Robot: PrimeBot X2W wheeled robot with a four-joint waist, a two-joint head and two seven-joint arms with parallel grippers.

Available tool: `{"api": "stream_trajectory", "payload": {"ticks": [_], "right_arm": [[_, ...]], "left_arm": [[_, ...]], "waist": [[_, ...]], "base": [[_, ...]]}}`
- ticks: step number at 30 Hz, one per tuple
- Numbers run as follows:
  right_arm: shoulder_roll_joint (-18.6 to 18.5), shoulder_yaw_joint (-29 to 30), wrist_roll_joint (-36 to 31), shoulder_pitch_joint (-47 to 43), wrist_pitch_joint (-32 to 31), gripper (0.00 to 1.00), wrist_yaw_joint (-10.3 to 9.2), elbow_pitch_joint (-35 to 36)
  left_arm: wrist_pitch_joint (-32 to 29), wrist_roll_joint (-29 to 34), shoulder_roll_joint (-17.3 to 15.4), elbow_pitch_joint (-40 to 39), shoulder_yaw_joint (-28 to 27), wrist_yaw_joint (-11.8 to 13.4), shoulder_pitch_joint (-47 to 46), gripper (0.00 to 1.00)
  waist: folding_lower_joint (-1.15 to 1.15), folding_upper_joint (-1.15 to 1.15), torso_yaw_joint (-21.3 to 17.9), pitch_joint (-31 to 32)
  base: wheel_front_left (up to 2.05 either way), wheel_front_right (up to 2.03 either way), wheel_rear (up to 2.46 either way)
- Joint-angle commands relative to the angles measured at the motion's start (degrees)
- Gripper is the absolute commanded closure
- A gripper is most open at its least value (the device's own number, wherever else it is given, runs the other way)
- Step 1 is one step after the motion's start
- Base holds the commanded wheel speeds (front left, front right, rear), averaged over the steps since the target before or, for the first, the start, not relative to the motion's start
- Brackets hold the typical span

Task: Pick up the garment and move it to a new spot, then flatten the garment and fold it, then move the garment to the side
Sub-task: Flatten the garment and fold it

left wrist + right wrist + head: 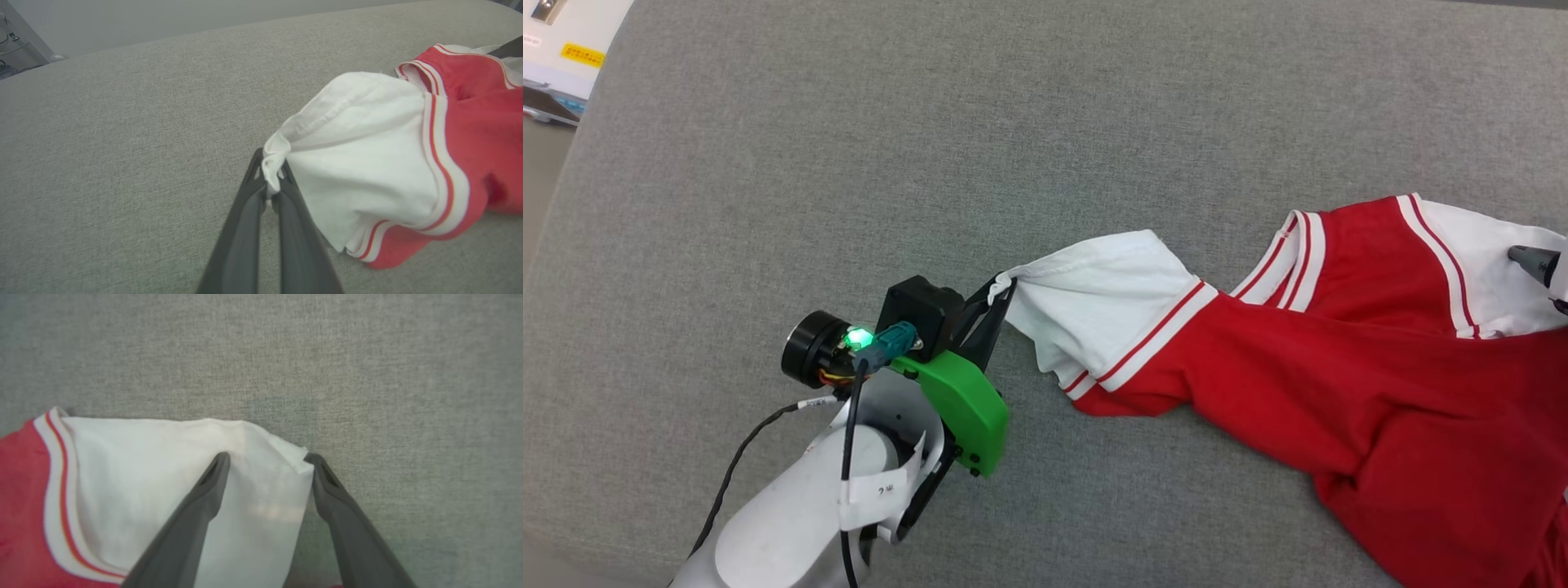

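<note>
Forearm (792, 506) slanted, left tool (1003, 287) tight on garment (1339, 367) sleeve tip

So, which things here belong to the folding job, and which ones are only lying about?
Job: the garment, red with white sleeves; left claw, shut on one sleeve's edge; right claw, open at the other sleeve.
Lying about: grey cloth surface underneath; white unit with a yellow label, beyond its corner.

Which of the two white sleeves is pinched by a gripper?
The sleeve on the robot's left: the left gripper is shut on its edge. The other sleeve merely lies beneath the open right gripper.
</note>
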State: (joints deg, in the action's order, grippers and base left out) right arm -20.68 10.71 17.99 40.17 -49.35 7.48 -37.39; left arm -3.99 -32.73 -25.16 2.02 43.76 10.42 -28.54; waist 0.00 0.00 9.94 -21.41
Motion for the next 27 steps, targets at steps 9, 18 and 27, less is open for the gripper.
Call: {"api": "stream_trajectory", "payload": {"ticks": [9, 18, 27], "right_arm": [[1.0, -2.5, 2.6, -1.4, -1.5, 1.00, 0.01, 0.1], [-2.5, -1.6, 4.2, -1.3, 4.1, 1.00, 0.01, 10.0], [-3.0, -1.2, 4.3, -1.9, 8.5, 1.00, 0.01, 17.3]], "left_arm": [[1.3, -1.3, -0.3, 1.5, -1.1, 0.6, 0.7, 1.00], [1.9, -3.6, -2.2, 4.4, -3.8, 0.7, 0.7, 1.00], [4.2, -6.6, -2.3, 12.5, -8.3, -1.6, -5.5, 1.00]], "waist": [[0.00, 0.00, -1.6, 3.3], [0.00, 0.00, -4.0, 8.9], [0.00, 0.00, -6.0, 12.6]], "base": [[0.00, 0.00, 0.00], [0.00, 0.00, 0.00], [0.00, 0.00, 0.00]]}}
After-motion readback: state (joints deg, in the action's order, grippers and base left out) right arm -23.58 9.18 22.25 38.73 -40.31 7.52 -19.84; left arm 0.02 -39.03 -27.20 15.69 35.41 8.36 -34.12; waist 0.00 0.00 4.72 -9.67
